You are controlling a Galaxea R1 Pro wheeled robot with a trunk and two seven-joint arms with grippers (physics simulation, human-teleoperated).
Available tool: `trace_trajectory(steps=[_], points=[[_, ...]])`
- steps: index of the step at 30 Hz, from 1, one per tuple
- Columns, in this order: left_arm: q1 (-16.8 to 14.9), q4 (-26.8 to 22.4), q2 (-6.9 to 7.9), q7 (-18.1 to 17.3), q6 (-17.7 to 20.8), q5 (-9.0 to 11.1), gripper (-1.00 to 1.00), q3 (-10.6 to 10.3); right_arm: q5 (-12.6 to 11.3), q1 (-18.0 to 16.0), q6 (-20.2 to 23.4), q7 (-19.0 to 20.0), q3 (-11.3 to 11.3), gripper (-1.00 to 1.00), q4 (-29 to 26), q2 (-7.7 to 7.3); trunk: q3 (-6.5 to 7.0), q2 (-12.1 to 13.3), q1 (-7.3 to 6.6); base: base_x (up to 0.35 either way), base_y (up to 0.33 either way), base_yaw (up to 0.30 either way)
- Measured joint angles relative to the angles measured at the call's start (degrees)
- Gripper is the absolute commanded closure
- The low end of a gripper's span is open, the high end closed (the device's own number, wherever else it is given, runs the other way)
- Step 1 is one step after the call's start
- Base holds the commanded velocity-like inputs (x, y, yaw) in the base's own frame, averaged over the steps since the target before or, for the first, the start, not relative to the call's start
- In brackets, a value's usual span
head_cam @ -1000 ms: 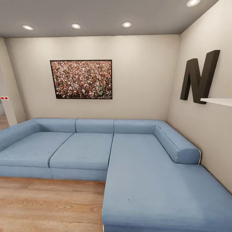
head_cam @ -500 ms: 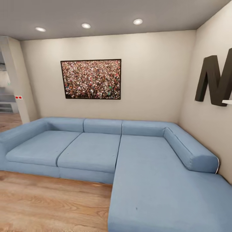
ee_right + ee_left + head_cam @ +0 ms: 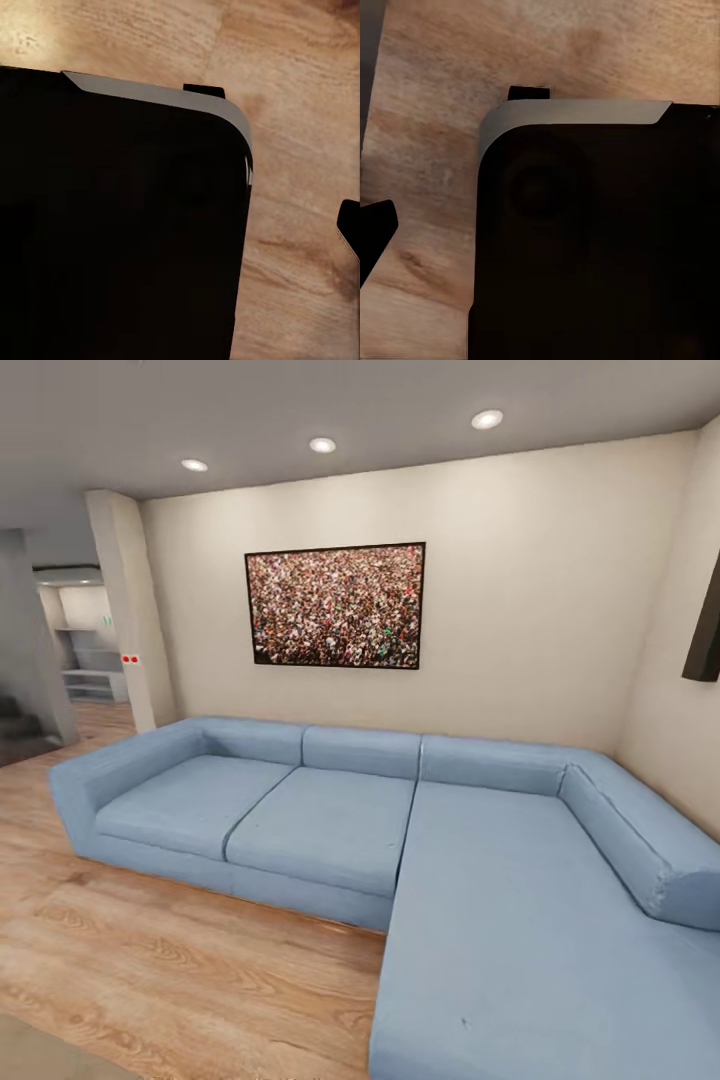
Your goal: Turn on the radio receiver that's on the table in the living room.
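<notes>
a large blue corner sofa (image 3: 400,840) stands on light wood plank floor (image 3: 180,980) against beige walls (image 3: 530,590), with a framed crowd picture (image 3: 337,605) above it and recessed ceiling lights (image 3: 322,445) glowing overhead.

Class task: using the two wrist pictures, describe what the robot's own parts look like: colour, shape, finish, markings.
Little of them shows. In the left wrist view a plain black wedge-shaped tip, likely a finger, juts in over the wood floor. The right wrist view has a similar black tip. Beside each sits a large black round-cornered body with a pale grey edge strip. No cables or markings are visible.
</notes>
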Motion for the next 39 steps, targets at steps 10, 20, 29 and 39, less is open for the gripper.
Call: trace_trajectory(steps=[10, 20, 29, 39], points=[[0.0, 0.0, 0.0, 0.0, 0.0, 0.0, -1.0, 0.1, 0.0, 0.0, 0.0, 0.0, 0.0, -1.0, 0.0, -0.02, 0.0, 0.0, 0.0, 0.0, 0.0, 0.291], [0.0, 0.0, 0.0, 0.0, 0.0, 0.0, -1.0, 0.1, 0.0, 0.0, 0.0, 0.0, 0.0, -1.0, 0.0, -0.03, 0.0, 0.0, 0.0, 0.0, 0.0, 0.291], [0.0, 0.0, 0.0, 0.0, -0.1, 0.0, -1.0, 0.1, 0.0, 0.0, 0.0, 0.0, 0.0, -1.0, 0.0, -0.01, 0.0, 0.0, 0.0, 0.0, 0.0, 0.291], [0.0, 0.0, 0.0, 0.0, -0.1, 0.1, -1.0, 0.1, 0.0, 0.0, 0.0, 0.0, 0.0, -1.0, 0.0, 0.0, 0.0, 0.0, 0.0, 0.0, 0.0, 0.291]])
